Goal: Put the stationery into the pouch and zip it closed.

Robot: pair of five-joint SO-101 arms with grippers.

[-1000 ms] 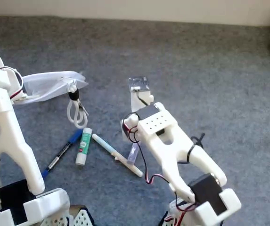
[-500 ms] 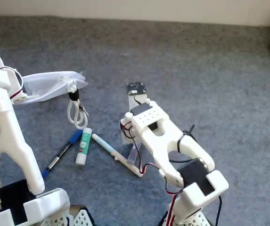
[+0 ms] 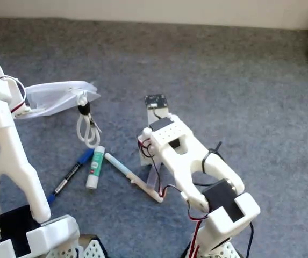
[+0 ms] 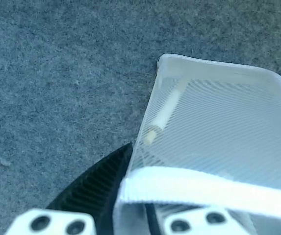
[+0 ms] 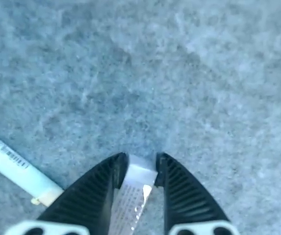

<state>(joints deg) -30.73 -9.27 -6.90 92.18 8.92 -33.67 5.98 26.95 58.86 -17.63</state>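
Observation:
My left gripper (image 3: 26, 109) (image 4: 133, 193) is shut on the edge of the white see-through pouch (image 3: 59, 95) (image 4: 218, 127) and holds it off the carpet at the left. A pale stick (image 4: 165, 112) lies inside the pouch. A white cord loop (image 3: 87, 129) hangs from the pouch's zip. Below the loop a blue pen (image 3: 69, 174), a glue stick (image 3: 95, 167) and a light blue pen (image 3: 131, 176) (image 5: 12, 166) lie on the carpet. Down beside the light blue pen, my right gripper (image 3: 152, 171) (image 5: 140, 160) is shut on a clear flat strip (image 3: 153, 176) (image 5: 132, 196).
Grey carpet (image 3: 240, 80) covers the whole floor, with open room to the right and far side. The two arm bases (image 3: 46, 236) stand at the near edge. A pale wall strip (image 3: 170, 11) runs along the back.
The right arm has swung slightly left and settled lower over the clear strip. The left arm and the pouch have stayed where they were.

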